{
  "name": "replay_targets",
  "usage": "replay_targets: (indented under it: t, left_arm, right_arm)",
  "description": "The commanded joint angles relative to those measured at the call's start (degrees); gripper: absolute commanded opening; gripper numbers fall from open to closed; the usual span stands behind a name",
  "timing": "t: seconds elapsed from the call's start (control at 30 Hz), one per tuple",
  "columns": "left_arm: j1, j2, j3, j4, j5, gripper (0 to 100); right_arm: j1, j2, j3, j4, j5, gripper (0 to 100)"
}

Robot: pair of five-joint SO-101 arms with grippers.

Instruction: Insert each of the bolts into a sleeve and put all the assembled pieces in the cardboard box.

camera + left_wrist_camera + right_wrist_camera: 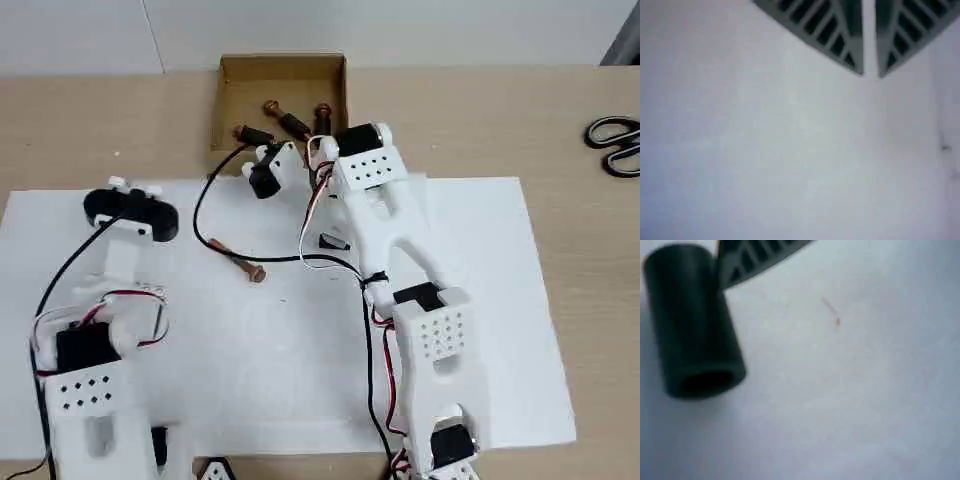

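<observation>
The cardboard box (233, 75) stands at the back of the table with three bolt-and-sleeve pieces (291, 123) lying in it. One bare copper bolt (238, 260) lies on the white paper (300, 380). My right gripper (264, 176) hovers just in front of the box, shut on a black sleeve (262, 182). In the right wrist view the black sleeve (692, 322) sits against one finger (755, 255), its open end showing. My left gripper (133, 190) hangs over the paper's left side, and its fingers (840, 35) stand almost together with nothing between them.
Scissors (615, 145) lie at the table's far right edge. The right arm's black cable (215, 225) loops across the paper close to the bare bolt. The paper's far right strip is bare.
</observation>
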Motion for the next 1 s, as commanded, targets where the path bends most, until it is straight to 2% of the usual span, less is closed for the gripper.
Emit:
replay_targets:
  t: [0.0,0.23,0.57,0.77,0.97]
  left_arm:
    - [-3.52,-0.44,-2.07,0.44,-1.23,0]
    - [-4.22,-0.44,-2.07,0.44,-2.02,0]
    - [-4.04,-0.09,-1.98,0.35,-2.02,0]
    - [-4.04,-0.35,-1.98,0.44,-2.02,0]
    - [-4.04,-0.35,-1.98,0.44,-2.02,0]
  right_arm:
    - [-0.40,0.57,-0.26,-1.80,0.26,16.9]
    - [-0.75,3.12,-0.26,-3.47,0.09,16.9]
    - [-5.41,3.47,-0.26,-2.59,-2.02,16.9]
    - [-4.97,3.82,0.00,-3.47,-1.85,16.8]
    - [-3.30,7.16,-0.09,-3.12,-1.93,6.5]
